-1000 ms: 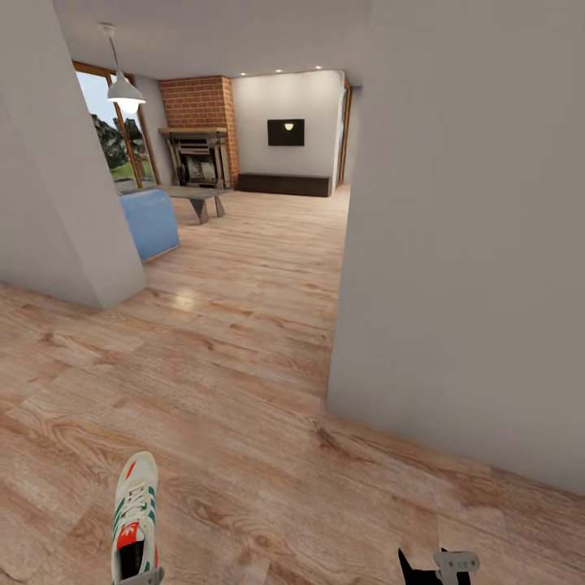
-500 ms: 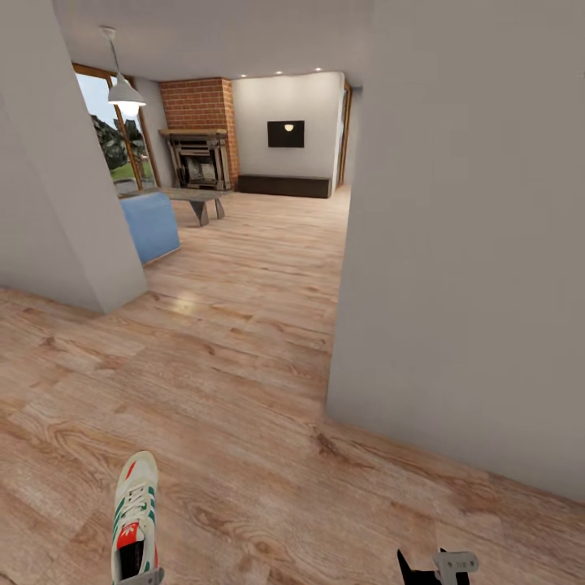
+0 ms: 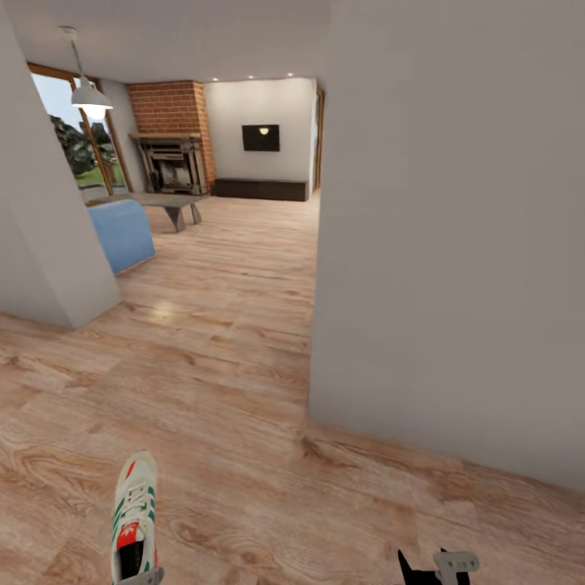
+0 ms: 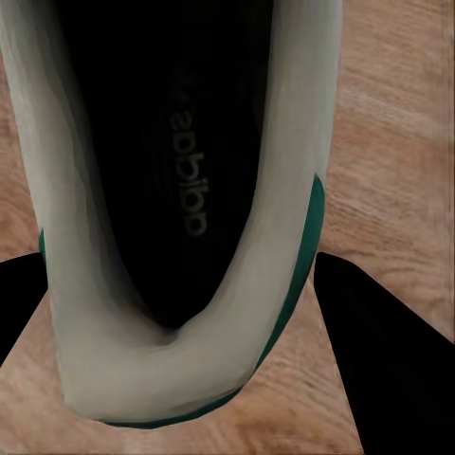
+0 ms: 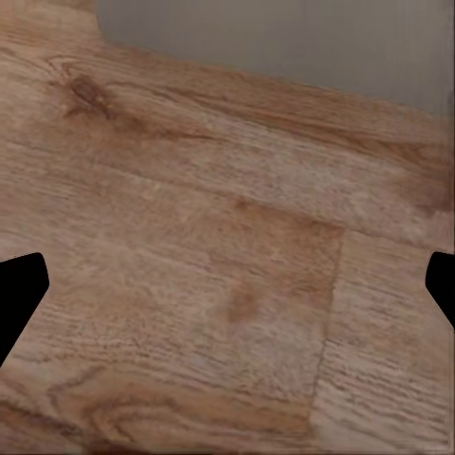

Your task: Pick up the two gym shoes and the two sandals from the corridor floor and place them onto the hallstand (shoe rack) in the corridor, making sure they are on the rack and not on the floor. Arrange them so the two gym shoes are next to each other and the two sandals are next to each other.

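Down at seven o'clock in the head view, one gym shoe (image 3: 135, 520) points its toe toward twelve, heel at the lower edge, above the corridor floor (image 3: 244, 422). From the left wrist view the left gripper (image 4: 204, 313) has a dark finger on either side of the shoe's heel, clamped onto it, the black insole facing the camera. At ten o'clock sits a blue sofa (image 3: 120, 234), with a brick fireplace (image 3: 169, 158) at eleven. A grey wall (image 3: 455, 244) fills the space from one to four o'clock. At five o'clock the right gripper (image 3: 431, 567) peeks in; in its wrist view its fingertips (image 5: 19, 294) stand wide apart over bare planks.
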You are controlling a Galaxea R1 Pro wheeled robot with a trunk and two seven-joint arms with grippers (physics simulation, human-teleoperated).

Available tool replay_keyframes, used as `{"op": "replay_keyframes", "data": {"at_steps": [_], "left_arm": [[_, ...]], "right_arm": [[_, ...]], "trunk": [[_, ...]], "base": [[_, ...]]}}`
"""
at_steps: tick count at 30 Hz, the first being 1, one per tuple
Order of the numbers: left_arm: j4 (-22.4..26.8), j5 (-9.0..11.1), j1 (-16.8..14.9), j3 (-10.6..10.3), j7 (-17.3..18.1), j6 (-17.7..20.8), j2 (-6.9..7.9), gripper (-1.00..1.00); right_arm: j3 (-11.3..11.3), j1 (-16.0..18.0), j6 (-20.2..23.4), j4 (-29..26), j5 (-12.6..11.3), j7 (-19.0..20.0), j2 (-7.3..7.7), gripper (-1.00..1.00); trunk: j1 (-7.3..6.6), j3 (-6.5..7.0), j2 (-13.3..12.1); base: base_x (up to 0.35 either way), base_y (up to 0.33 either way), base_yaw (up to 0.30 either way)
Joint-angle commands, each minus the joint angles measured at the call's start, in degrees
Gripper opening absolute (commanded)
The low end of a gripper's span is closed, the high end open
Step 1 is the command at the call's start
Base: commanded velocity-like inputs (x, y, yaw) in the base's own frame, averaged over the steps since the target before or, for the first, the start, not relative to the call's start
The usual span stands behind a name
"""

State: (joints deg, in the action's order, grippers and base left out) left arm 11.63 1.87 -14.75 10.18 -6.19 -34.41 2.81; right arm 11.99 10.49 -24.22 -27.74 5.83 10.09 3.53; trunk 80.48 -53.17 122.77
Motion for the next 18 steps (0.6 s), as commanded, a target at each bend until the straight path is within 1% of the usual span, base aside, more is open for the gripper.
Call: {"op": "replay_keyframes", "data": {"at_steps": [1, 5, 7, 13, 18], "left_arm": [[0.0, 0.2, 0.0, -0.2, -0.2, -0.2, 0.04, -1.00], [0.0, 0.2, 0.0, -0.2, -0.2, -0.3, 0.07, -1.00], [0.0, 0.2, 0.0, -0.2, -0.2, -0.3, 0.05, -1.00], [0.0, 0.2, 0.0, -0.2, -0.2, -0.2, 0.00, -1.00], [0.0, 0.2, 0.0, -0.2, -0.2, -0.2, 0.00, -1.00]], "right_arm": [[0.5, 0.1, -0.2, 0.1, 0.6, 0.4, -0.04, 1.00], [0.5, 0.1, -0.2, 0.1, 0.6, 0.4, -0.07, 1.00], [0.5, 0.1, -0.2, 0.1, 0.6, 0.4, -0.09, 1.00], [0.5, 0.1, -0.2, 0.1, 0.6, 0.4, -0.10, 1.00], [0.5, 0.1, -0.2, 0.1, 0.6, 0.4, -0.10, 1.00]], "trunk": [[-0.01, -0.02, 0.0], [-0.01, 0.02, 0.0], [-0.01, 0.03, 0.0], [-0.01, 0.03, 0.0], [-0.01, 0.03, 0.0]], "base": [[-0.038, 0.030, -0.281], [-0.146, 0.119, -0.283], [-0.227, 0.186, -0.194], [-0.255, 0.183, -0.077], [-0.296, 0.123, -0.186]]}}
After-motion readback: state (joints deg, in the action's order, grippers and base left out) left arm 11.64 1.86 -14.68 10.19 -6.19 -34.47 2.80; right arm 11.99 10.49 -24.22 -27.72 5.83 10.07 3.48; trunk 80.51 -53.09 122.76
